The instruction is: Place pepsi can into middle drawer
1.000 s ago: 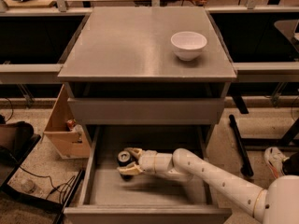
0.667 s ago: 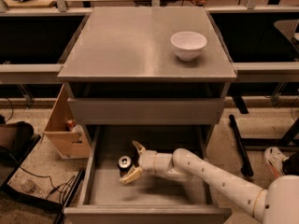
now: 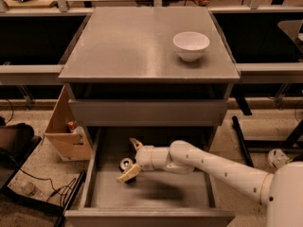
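One white arm reaches in from the right, low into the pulled-out middle drawer (image 3: 151, 195), and ends in the claw (image 3: 132, 159) over the left part of the drawer floor. The claw is released: its two pale fingers are spread wide, one pointing up toward the back of the drawer and the other angled down toward the front. The pepsi can (image 3: 126, 164) stands upright on the drawer floor, silver top up, between the spread fingers and close against the lower one; whether that finger touches it cannot be told. Above, the upper drawer front (image 3: 147, 112) is closed. A white bowl (image 3: 191, 45) sits on the right of the counter (image 3: 123, 46). A cardboard box (image 3: 64, 134) stands on the ground left of the cabinet.
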